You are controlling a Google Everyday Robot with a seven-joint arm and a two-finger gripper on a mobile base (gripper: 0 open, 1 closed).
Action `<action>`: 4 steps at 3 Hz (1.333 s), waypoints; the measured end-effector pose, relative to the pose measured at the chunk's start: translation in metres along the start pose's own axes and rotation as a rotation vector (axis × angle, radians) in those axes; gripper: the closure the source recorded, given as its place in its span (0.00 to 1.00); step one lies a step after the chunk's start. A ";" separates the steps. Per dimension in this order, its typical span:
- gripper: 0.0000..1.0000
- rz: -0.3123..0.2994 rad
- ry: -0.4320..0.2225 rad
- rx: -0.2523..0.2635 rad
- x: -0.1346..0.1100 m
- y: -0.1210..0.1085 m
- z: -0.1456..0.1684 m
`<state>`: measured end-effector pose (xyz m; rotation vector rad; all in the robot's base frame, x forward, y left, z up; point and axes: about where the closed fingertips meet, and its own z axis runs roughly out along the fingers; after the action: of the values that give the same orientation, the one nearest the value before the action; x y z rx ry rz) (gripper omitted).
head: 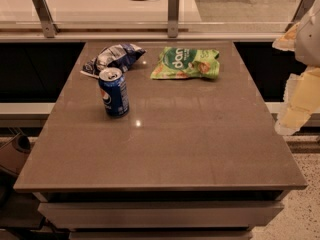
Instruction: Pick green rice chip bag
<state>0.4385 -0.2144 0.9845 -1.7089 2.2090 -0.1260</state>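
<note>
green rice chip bag (186, 63) lies flat near the far edge of the counter (200, 144), right of centre, apart from the dark blue snack bag (114, 57) and the blue can (113, 91) to its left. the hand (297, 101) hangs beyond the counter's right side, well apart from the bag; whether it is wide or narrow i cannot tell. this looks like the approach step, with the grasp not yet begun. the next move calls for 1 reach leftward over the bag, then a descent onto its flat foil.
</note>
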 end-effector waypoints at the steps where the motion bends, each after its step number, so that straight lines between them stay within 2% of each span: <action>1: 0.00 -0.001 -0.001 0.002 -0.001 -0.001 0.000; 2: 0.00 -0.005 -0.038 0.017 -0.004 -0.017 0.007; 4: 0.00 0.031 -0.143 0.047 -0.006 -0.067 0.041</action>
<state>0.5144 -0.2214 0.9656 -1.6058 2.1109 -0.0467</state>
